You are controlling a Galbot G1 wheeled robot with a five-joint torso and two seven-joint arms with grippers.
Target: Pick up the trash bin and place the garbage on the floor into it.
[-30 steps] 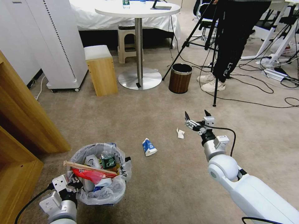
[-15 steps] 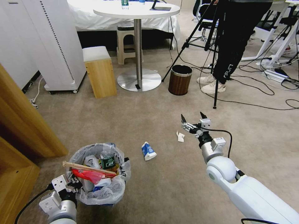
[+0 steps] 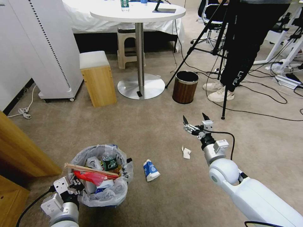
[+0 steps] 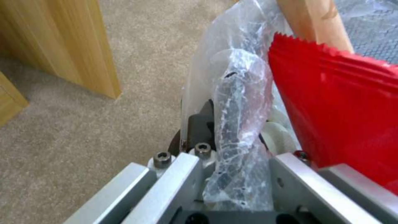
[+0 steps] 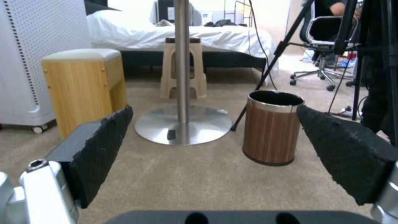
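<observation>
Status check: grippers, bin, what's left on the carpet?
Left gripper shut on trash bin rim. Right gripper open, empty, above the floor. Blue-white carton and white tissue lie loose, nothing blocking them.

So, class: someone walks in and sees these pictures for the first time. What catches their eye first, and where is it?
Most striking is the trash bin at lower left, stuffed with litter and gripped at its bagged rim by the left end effector. Next, the blue-white carton and crumpled white tissue lying on the beige carpet mid-scene. The right end effector hangs open above the floor, just beyond the tissue.
</observation>
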